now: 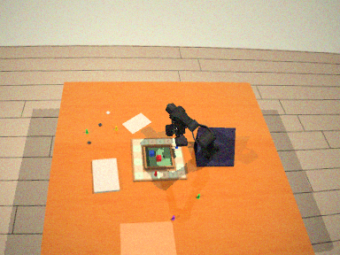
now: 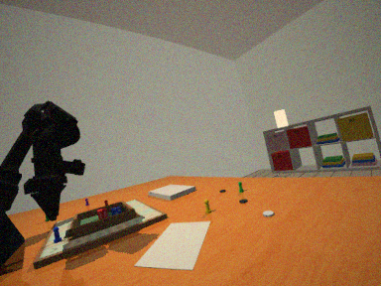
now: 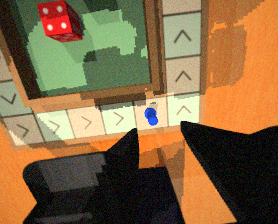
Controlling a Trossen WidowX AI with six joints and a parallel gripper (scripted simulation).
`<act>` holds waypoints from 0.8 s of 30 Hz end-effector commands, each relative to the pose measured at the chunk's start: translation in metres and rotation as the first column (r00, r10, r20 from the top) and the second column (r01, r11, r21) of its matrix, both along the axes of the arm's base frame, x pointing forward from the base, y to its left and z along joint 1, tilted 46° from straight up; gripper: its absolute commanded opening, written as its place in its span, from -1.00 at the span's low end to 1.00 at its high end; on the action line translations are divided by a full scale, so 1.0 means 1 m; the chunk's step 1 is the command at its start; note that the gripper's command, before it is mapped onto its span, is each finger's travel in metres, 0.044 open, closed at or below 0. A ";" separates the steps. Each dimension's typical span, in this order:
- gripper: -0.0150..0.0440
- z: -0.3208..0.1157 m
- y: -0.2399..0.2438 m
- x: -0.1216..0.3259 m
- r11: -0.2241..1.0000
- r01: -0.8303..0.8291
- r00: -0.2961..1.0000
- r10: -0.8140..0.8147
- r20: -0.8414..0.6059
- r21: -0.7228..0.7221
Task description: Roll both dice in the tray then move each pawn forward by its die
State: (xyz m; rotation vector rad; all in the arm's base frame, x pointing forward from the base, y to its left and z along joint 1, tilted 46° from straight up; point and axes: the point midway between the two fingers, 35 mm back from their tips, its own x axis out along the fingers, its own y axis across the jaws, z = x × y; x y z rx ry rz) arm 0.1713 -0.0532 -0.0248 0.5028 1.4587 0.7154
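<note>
Pincer (image 1: 173,145) (image 2: 53,219) (image 3: 158,129) stands half apart, empty, with the blue pawn (image 1: 176,147) (image 2: 57,234) (image 3: 151,116) just beyond its tips. Lowered off-centre, a finger could topple the pawn or clip the tray (image 1: 144,158) (image 2: 74,230) (image 3: 156,60) beside it; clearance is hard to judge, though.

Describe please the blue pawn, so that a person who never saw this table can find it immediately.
On the orange table lies a square game board with a wooden-rimmed tray in its middle. The blue pawn stands on the board's arrow path, one square from a corner. The other pawn on that path is red.
</note>
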 end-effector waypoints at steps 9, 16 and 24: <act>0.19 -0.013 0.014 -0.001 1.000 0.000 1.000 0.000 -0.006 0.007; 0.19 -0.021 0.022 -0.002 1.000 0.001 1.000 -0.001 -0.005 0.007; 0.19 -0.030 0.032 -0.003 1.000 0.001 1.000 -0.001 -0.004 0.009</act>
